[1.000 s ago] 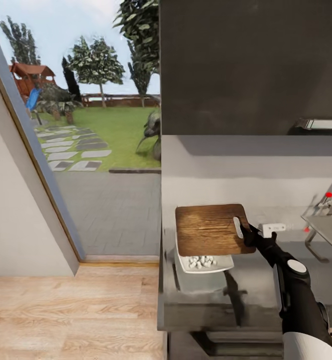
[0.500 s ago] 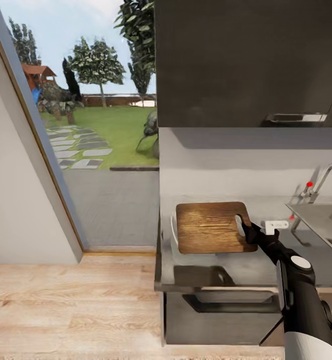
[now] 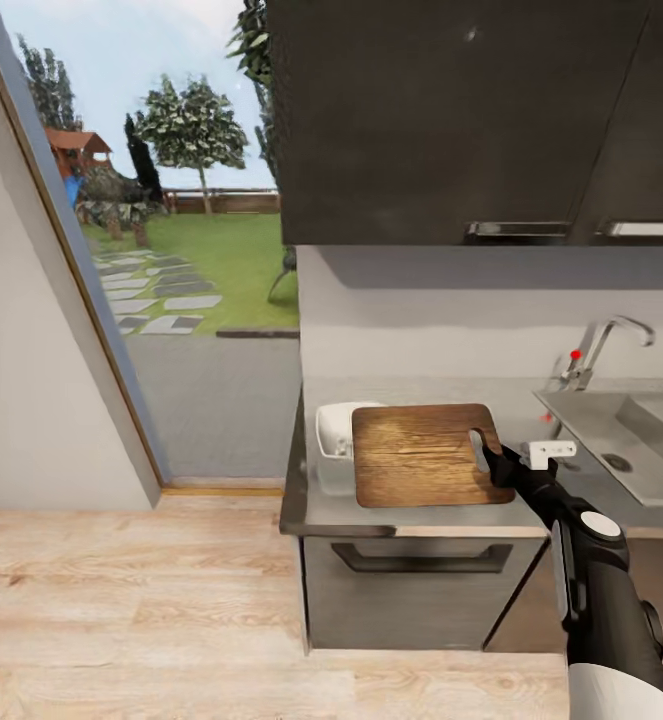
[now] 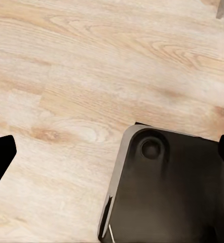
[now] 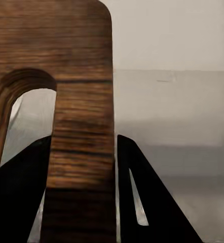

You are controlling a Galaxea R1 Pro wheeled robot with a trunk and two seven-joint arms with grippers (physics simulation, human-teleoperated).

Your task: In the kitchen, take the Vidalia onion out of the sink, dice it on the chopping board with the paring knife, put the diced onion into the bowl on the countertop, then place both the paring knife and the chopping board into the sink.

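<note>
My right gripper point(image 3: 495, 464) is shut on the handle end of the brown chopping board point(image 3: 421, 455) and holds it above the grey countertop point(image 3: 441, 392). In the right wrist view both black fingers point(image 5: 150, 202) clamp the strip of the chopping board point(image 5: 81, 101) beside its slot. The white bowl point(image 3: 333, 430) stands on the countertop at its left end, mostly hidden behind the board. The steel sink point(image 3: 643, 425) with its tap point(image 3: 599, 348) lies to the right. My left gripper point(image 4: 112, 154) hangs open over the wood floor. Some diced onion shows in the bowl; the knife is out of view.
Dark wall cabinets point(image 3: 451, 110) hang above the counter. A drawer front point(image 3: 421, 580) sits under the worktop. A glass door point(image 3: 171, 250) to the garden is on the left, with pale wood floor point(image 3: 131, 600) before it. The robot's dark base point(image 4: 168, 192) is below the left gripper.
The camera has drawn back and swung right, so more of the sink and cabinets shows. The board, still gripped, has shifted right of the bowl, which now pokes out at its left.
</note>
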